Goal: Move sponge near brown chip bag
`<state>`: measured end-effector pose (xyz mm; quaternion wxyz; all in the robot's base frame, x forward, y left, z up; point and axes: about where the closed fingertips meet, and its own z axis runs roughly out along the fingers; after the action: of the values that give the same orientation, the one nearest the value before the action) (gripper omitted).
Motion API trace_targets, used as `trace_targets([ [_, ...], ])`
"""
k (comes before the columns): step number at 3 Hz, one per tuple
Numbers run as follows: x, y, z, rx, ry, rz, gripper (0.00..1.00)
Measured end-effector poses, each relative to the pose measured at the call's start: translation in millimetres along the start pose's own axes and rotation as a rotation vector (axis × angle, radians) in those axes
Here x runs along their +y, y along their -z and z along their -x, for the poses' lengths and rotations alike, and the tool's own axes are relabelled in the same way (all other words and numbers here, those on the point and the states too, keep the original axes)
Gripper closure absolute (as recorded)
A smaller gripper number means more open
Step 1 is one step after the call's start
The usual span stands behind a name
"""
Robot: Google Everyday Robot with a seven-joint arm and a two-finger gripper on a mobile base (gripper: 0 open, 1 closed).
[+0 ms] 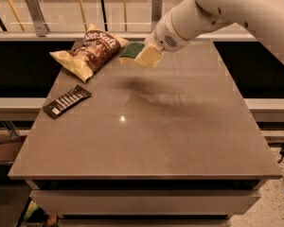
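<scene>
The sponge (130,51), dark green on top with a pale yellow body, is held in the air above the far part of the table (180,126). My gripper (143,56) is shut on the sponge, its pale fingers (149,56) clamped on its right side. The brown chip bag (90,51), brown in the middle with white lettering and pale yellow ends, lies at the far left of the table. The sponge hangs just right of the bag's upper end, a small gap apart.
A flat dark wrapped bar with white stripes (66,100) lies near the table's left edge, in front of the bag. My white arm (227,13) reaches in from the upper right. A railing (61,32) runs behind the table.
</scene>
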<state>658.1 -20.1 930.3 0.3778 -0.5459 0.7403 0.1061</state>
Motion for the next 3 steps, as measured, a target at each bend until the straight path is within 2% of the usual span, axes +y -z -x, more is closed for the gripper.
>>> trace_targets([
  [1, -15.4, -26.7, -1.8, 0.016, -0.02, -0.02, 1.0],
  [3, -27.9, -83.8, -6.0, 0.094, -0.037, -0.039, 1.0],
])
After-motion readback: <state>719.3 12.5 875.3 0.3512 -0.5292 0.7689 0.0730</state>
